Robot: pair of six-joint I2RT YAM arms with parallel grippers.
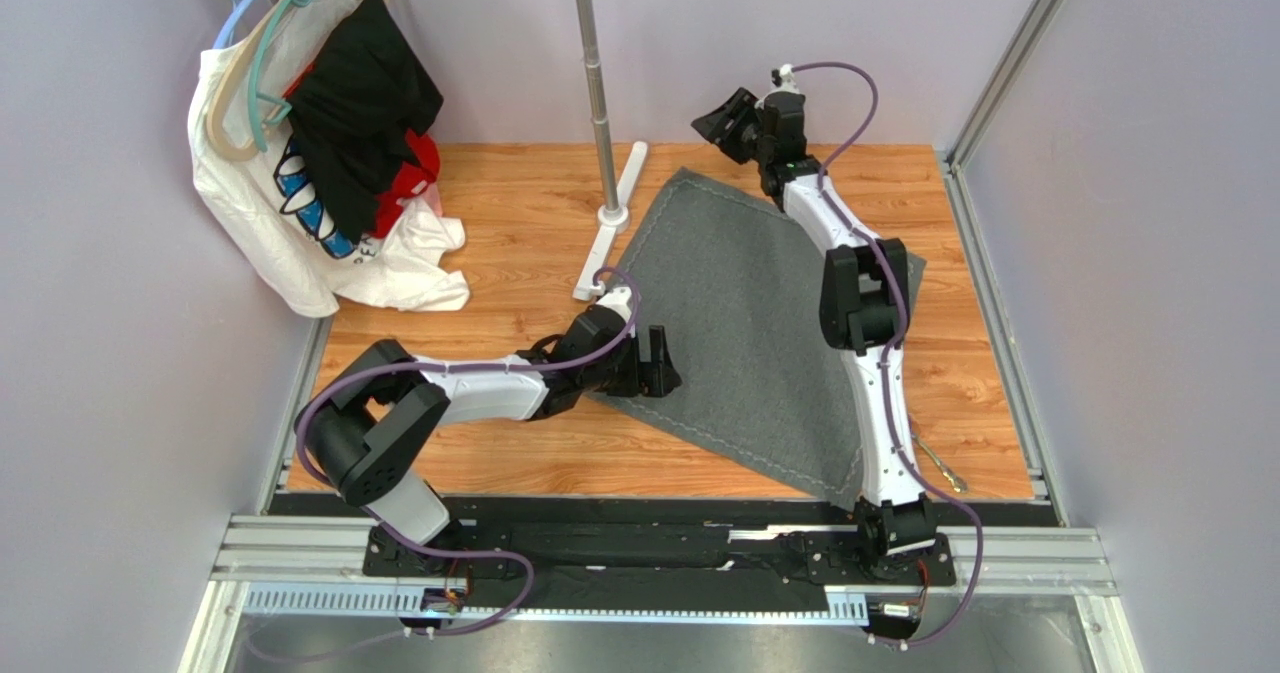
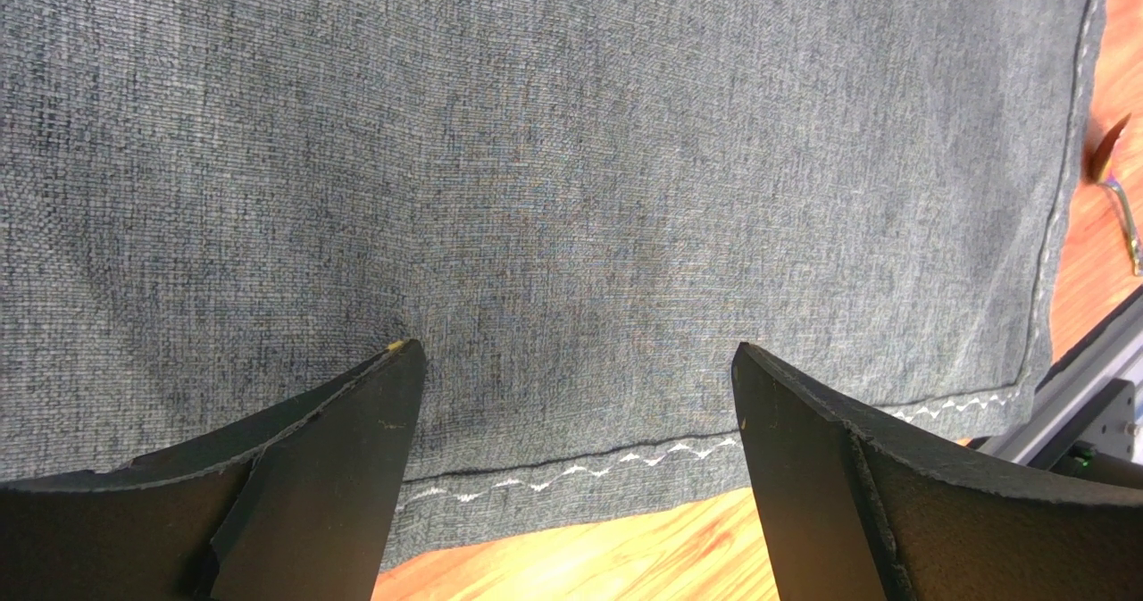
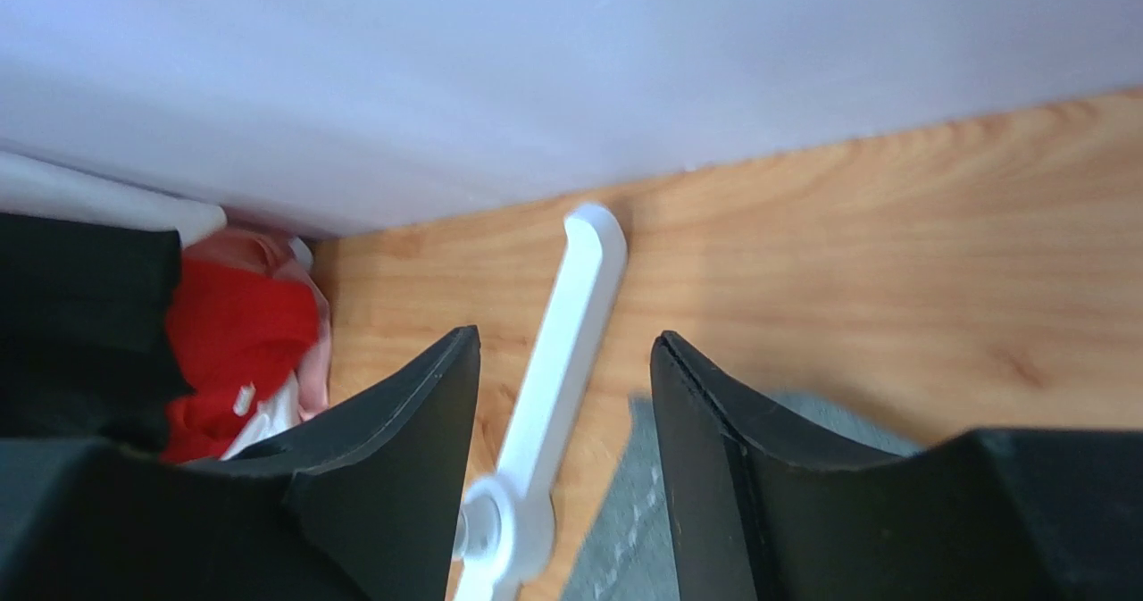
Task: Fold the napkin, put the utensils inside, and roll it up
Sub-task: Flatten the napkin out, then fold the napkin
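One dark grey napkin (image 1: pixel 751 328), pale-stitched along its edges, lies unfolded on the table (image 1: pixel 511 238). Two tools, the left tool (image 2: pixel 570 360) and the right tool (image 3: pixel 564 340), both gape empty.

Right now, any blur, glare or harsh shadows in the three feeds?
Top external: even light, no glare, only soft shadows on the napkin beside the arms. Left wrist: weave and stitching sharp, left gripper fingers dark, little detail. Right wrist: soft throughout, white stand foot and right gripper edges blurred.
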